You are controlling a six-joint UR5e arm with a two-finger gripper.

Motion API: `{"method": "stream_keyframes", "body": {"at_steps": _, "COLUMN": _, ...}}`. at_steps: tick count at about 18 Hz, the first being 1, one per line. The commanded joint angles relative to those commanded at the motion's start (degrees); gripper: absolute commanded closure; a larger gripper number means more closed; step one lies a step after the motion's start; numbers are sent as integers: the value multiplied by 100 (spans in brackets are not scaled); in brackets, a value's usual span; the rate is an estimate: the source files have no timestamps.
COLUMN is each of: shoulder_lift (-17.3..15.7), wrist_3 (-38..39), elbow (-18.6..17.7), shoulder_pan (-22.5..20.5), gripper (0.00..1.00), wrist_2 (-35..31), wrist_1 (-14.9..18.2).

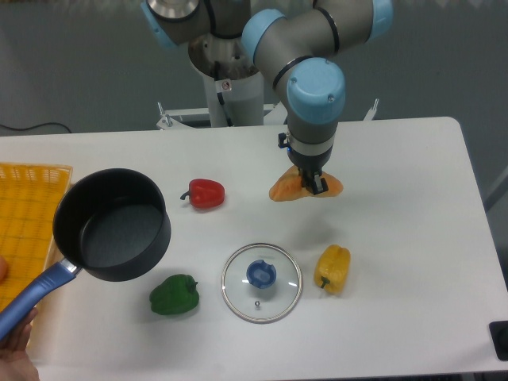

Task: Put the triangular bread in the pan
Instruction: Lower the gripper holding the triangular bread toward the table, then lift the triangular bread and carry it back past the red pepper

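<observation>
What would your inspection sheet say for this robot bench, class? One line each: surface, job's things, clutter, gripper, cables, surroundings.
Surface: white table.
Job's things: triangular bread in the gripper, not yet in the pan; a hand holds the pan's blue handle.
Clutter: red pepper, green pepper, yellow pepper, glass lid, yellow basket.
Gripper: gripper shut on the bread.
Cables: black cable behind the table.
Surroundings: grey wall.
</observation>
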State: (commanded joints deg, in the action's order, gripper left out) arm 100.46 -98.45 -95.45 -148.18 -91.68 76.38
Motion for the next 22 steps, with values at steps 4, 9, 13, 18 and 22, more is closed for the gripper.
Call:
{"method": "stream_keyframes", "body": {"at_steps": 4, "shoulder_lift": -79, "wrist_3": 342, "elbow": 105, "shoulder_pan": 35, "gripper": 79, "wrist_2": 18, "wrist_1": 70}}
{"method": "stream_keyframes", "body": {"at_steps": 9, "shoulder_lift": -255, "wrist_3": 983, "elbow": 149, "shoulder_pan": 280, "gripper": 79, "wrist_2": 210, "wrist_1": 299}}
{"method": "stream_keyframes", "body": {"at_steps": 13, "shoulder_lift": -404, "wrist_3": 1451, "elbow": 167, "shoulder_pan": 351, "gripper": 79, "wrist_2": 818, "wrist_1": 386}}
{"method": "stream_keyframes", "body": {"at_steps": 18, "shoulder_lift": -535, "wrist_3": 2066, "elbow": 351, "shoulder_pan": 562, "gripper": 79, "wrist_2": 1003, "wrist_1": 518}}
{"method": "stream_keyframes", "body": {"at_steps": 22, "shoulder_lift": -913, "wrist_3": 2092, "elbow": 413, "shoulder_pan": 589, "gripper": 79, "wrist_2": 1003, "wrist_1": 729}}
